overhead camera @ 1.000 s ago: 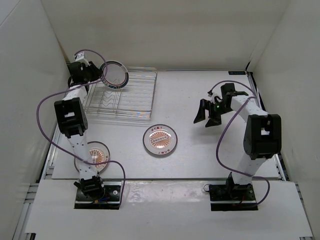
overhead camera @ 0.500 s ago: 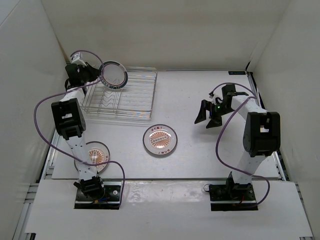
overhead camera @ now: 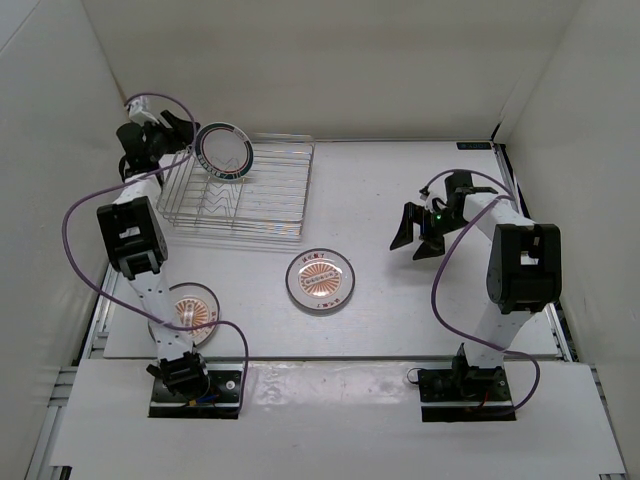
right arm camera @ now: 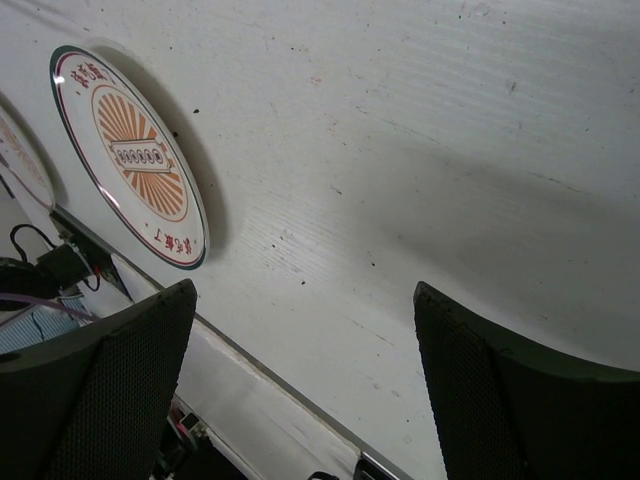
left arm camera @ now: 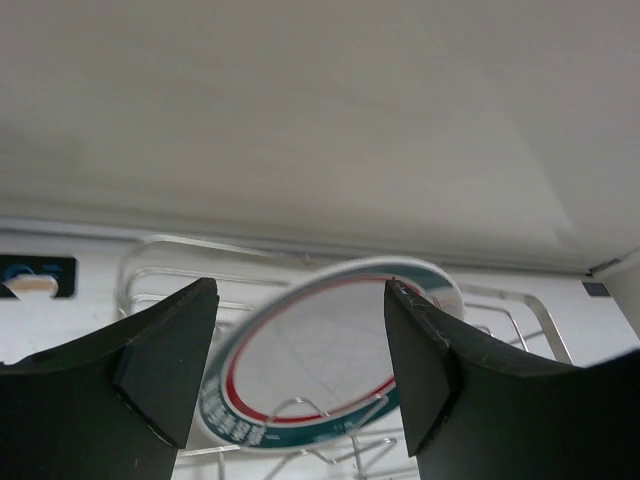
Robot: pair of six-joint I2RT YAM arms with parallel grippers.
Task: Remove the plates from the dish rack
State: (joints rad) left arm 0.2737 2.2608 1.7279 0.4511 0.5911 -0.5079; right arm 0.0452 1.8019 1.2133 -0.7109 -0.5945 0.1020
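A white plate with a dark green-and-red rim band (overhead camera: 223,152) stands tilted on edge at the back left of the silver wire dish rack (overhead camera: 262,200). My left gripper (overhead camera: 183,140) is open just left of it. In the left wrist view the plate (left arm camera: 320,365) leans on a rack prong just beyond the open fingertips (left arm camera: 300,290). Two sunburst plates lie flat on the table, one at the centre (overhead camera: 320,280) and one near the left arm's base (overhead camera: 186,307). My right gripper (overhead camera: 413,232) is open and empty over bare table, also in its own view (right arm camera: 305,290), where the centre plate (right arm camera: 130,155) shows.
White walls close the table in on the left, back and right. The left wall is close behind the left gripper. Purple cables loop off both arms. A white board covers the near edge (overhead camera: 330,400).
My left gripper has risen and drawn back to the left from the rimmed plate, which has shifted slightly left. The right arm has barely moved.
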